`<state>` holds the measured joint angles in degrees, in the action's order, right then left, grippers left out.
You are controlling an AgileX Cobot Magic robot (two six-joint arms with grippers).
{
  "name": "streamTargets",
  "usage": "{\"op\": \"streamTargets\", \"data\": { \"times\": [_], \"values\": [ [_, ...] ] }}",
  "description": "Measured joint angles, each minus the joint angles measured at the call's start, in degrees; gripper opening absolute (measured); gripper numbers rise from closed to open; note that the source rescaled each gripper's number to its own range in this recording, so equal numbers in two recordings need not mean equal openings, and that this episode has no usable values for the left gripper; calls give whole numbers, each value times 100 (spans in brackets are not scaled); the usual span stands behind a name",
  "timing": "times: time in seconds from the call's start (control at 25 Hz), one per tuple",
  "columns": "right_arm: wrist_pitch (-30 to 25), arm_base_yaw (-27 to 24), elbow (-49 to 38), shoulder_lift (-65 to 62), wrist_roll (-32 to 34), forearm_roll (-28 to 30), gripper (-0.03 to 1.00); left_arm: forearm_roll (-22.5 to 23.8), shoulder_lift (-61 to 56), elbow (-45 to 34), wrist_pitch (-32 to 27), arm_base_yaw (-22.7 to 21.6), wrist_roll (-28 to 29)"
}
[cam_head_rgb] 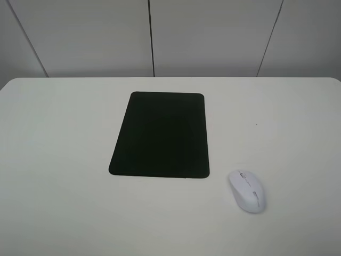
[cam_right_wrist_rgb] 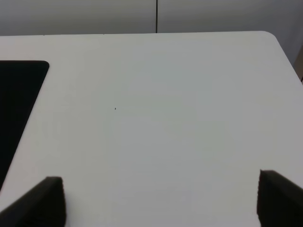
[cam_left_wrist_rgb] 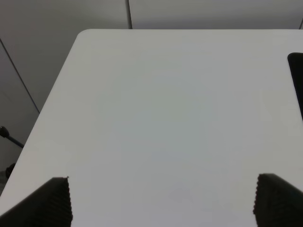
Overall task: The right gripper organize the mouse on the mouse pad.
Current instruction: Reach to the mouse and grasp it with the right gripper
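The white mouse [cam_head_rgb: 247, 191] lies on the white table to the right of the black mouse pad's [cam_head_rgb: 161, 135] near right corner, apart from it. The pad lies flat in the table's middle. Neither arm shows in the exterior high view. In the right wrist view my right gripper [cam_right_wrist_rgb: 158, 201] is open and empty above bare table, with the pad's edge [cam_right_wrist_rgb: 19, 99] beside it; the mouse is out of that view. In the left wrist view my left gripper [cam_left_wrist_rgb: 161, 201] is open and empty, with a sliver of the pad [cam_left_wrist_rgb: 297, 80] at the frame's edge.
The white table [cam_head_rgb: 58, 160] has rounded far corners and a grey panelled wall [cam_head_rgb: 154, 37] behind it. A small dark speck [cam_right_wrist_rgb: 115, 109] marks the tabletop right of the pad. The table's left edge [cam_left_wrist_rgb: 52, 99] drops off beside my left gripper.
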<state>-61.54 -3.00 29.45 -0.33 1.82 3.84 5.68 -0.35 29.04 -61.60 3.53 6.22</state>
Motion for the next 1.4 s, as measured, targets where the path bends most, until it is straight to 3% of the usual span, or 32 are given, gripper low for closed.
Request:
{"op": "streamTargets", "data": {
  "times": [1.4],
  "values": [
    [0,0,0,0,0,0,100,0,0,0,0,0,0]
  ]
}}
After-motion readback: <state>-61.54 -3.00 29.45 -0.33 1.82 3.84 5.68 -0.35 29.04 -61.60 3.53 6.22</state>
